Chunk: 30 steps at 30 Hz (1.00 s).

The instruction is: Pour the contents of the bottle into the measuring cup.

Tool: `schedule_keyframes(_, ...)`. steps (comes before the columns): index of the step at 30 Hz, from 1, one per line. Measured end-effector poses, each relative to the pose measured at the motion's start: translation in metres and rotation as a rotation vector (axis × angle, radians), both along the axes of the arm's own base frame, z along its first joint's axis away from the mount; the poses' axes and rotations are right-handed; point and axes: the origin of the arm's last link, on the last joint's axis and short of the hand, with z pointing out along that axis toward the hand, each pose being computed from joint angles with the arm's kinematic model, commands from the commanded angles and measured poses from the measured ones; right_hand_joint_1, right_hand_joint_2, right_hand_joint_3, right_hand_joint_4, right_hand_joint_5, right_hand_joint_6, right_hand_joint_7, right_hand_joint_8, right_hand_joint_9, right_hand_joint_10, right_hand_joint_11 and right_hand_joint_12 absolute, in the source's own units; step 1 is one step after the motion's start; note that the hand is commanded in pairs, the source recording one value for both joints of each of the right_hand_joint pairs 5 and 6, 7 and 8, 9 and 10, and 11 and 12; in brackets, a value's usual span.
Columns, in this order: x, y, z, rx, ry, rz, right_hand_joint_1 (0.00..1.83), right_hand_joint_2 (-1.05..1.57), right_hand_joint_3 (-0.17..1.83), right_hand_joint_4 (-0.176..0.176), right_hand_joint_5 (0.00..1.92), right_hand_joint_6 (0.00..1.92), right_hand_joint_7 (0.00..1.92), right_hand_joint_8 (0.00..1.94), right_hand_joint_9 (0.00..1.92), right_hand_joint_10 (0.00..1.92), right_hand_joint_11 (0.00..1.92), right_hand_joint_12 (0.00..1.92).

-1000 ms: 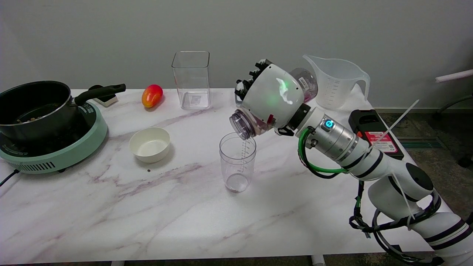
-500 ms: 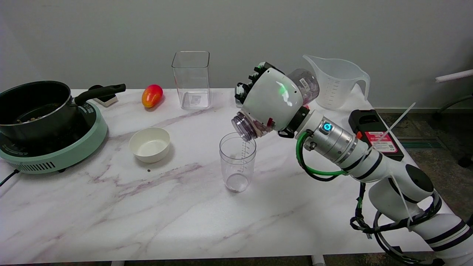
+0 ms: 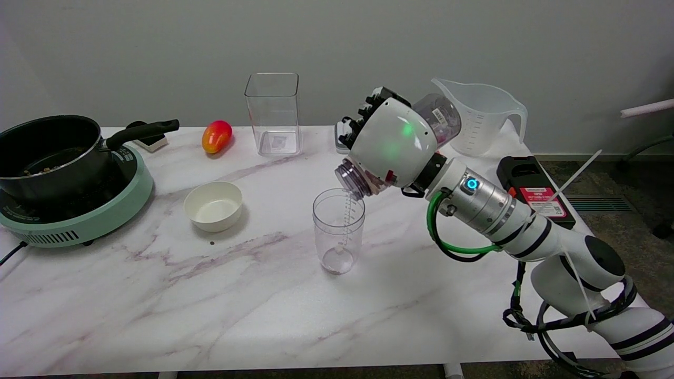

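Note:
My right hand (image 3: pixel 392 142) grips a clear plastic bottle (image 3: pixel 439 117), tilted with its open mouth (image 3: pixel 350 181) down and to the left. The mouth hangs just above the right rim of a small clear measuring cup (image 3: pixel 338 230), which stands upright in the middle of the table. Printed graduations run down the cup's wall. Dark contents show in the raised bottom end of the bottle. The hand's white back hides most of the bottle's body.
A large translucent measuring jug (image 3: pixel 482 118) stands behind the hand. A tall clear square container (image 3: pixel 273 113), a mango (image 3: pixel 216 136), a white bowl (image 3: pixel 213 205) and a black pot (image 3: pixel 50 152) on a green cooker (image 3: pixel 79 221) lie to the left. A black device (image 3: pixel 532 189) sits at the right edge.
The hand and bottle have shifted slightly right; the bottle's mouth is still just above the cup's rim and its bottom end now sits higher.

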Motion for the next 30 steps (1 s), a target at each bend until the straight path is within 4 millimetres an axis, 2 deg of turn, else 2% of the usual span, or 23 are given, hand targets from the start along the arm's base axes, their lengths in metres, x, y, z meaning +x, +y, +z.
schedule_keyframes(14, 0.0061, 0.0034, 0.0006, 0.018, 0.036, 0.054, 1.19, 1.57, 0.26, 0.000, 1.92, 1.92, 1.87, 1.87, 1.58, 1.58, 1.37, 1.37)
schedule_keyframes(30, 0.0079, 0.0079, -0.0077, 0.054, 0.093, 0.112, 1.20, 1.57, 0.25, 0.000, 1.92, 1.92, 1.88, 1.88, 1.60, 1.60, 1.38, 1.38)
